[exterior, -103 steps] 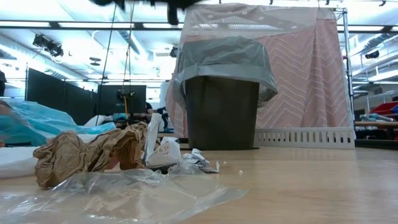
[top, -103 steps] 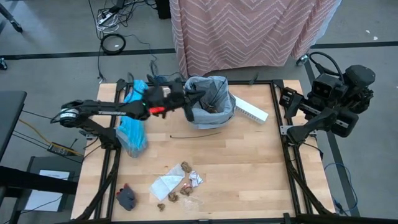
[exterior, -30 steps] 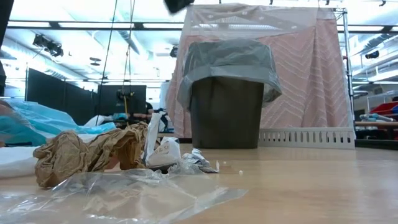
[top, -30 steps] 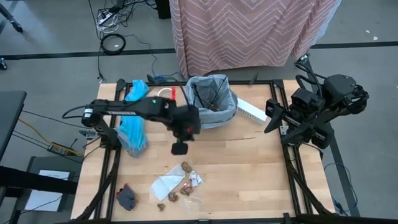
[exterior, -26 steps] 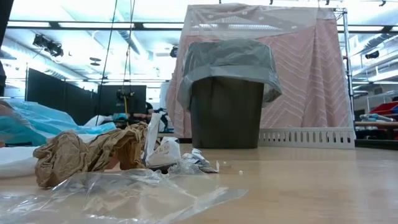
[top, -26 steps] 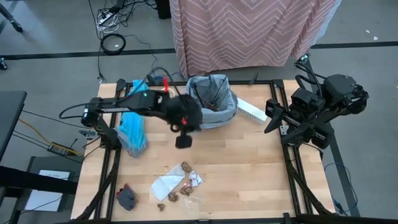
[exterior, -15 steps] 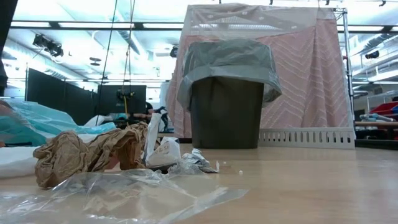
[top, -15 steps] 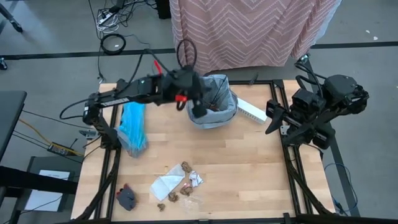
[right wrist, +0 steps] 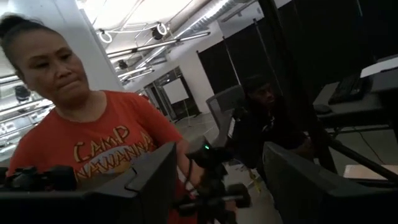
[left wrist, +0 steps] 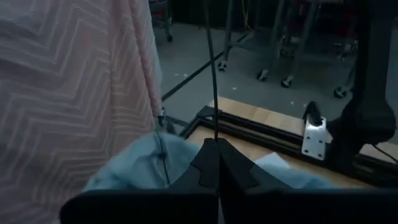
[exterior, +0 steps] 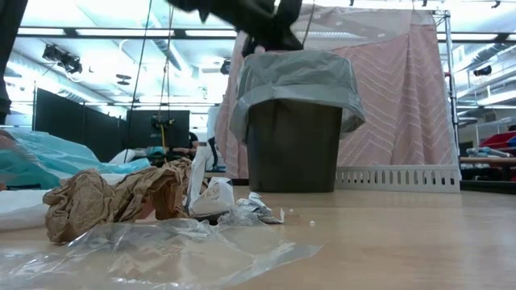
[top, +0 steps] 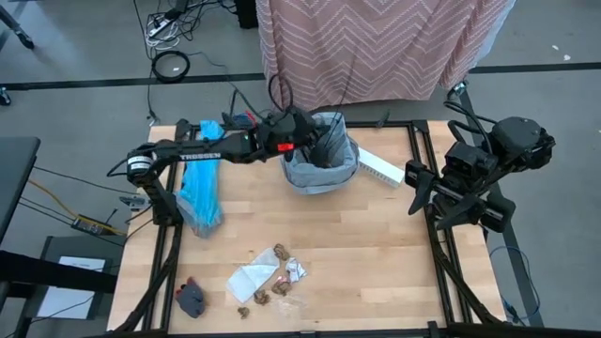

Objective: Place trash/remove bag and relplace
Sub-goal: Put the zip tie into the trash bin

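The left hand sits over the bin opening at upper centre of the high view, fingers closed on a thin dark stick standing upright above them. The light grey bag lines the bin. The turquoise bag lies at the tabletop's left edge. Brown paper wads and white scraps lie at lower centre. The right hand, fingers parted and holding nothing, is held above the tabletop's right edge.
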### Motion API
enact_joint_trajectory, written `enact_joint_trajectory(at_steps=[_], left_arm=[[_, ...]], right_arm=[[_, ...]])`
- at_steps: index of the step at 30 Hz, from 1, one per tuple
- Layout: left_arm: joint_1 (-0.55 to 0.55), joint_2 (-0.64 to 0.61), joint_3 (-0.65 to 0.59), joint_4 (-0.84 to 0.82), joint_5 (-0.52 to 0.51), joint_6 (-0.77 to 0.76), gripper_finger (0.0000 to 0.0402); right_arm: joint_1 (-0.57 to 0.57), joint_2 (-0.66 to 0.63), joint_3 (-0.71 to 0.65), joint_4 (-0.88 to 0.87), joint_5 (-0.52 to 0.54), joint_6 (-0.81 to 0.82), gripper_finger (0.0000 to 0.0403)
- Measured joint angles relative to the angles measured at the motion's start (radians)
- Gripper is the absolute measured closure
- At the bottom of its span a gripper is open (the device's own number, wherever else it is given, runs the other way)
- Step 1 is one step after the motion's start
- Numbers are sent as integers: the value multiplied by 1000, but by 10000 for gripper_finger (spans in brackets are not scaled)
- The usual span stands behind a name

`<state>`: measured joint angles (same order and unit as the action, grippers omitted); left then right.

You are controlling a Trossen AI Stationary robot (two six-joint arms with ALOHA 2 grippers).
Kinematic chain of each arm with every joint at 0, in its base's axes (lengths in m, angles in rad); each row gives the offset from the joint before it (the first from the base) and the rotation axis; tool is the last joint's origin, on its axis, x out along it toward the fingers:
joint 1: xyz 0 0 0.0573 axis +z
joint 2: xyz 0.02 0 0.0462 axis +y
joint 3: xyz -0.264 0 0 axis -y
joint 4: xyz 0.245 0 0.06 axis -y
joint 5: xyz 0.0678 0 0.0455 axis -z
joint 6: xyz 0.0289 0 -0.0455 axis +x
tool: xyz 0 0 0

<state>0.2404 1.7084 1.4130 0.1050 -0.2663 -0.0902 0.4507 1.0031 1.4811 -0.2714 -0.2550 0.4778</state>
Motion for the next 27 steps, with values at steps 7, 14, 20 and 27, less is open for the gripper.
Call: enact_joint_trajectory(at_steps=[7,14,20,27], left_arm=[[15,-1,-154,145,25,-130,401],[15,-6,-164,99,20,-153,400],[15,-6,-155,83,27,-172,382],[13,-10,-66,-79,120,-198,379]], right_arm=[[14,0,0,10,3,2,174],[14,0,0,17,4,2,174],[14,0,0,38,3,1,174],[14,0,0,46,3,0,174]])
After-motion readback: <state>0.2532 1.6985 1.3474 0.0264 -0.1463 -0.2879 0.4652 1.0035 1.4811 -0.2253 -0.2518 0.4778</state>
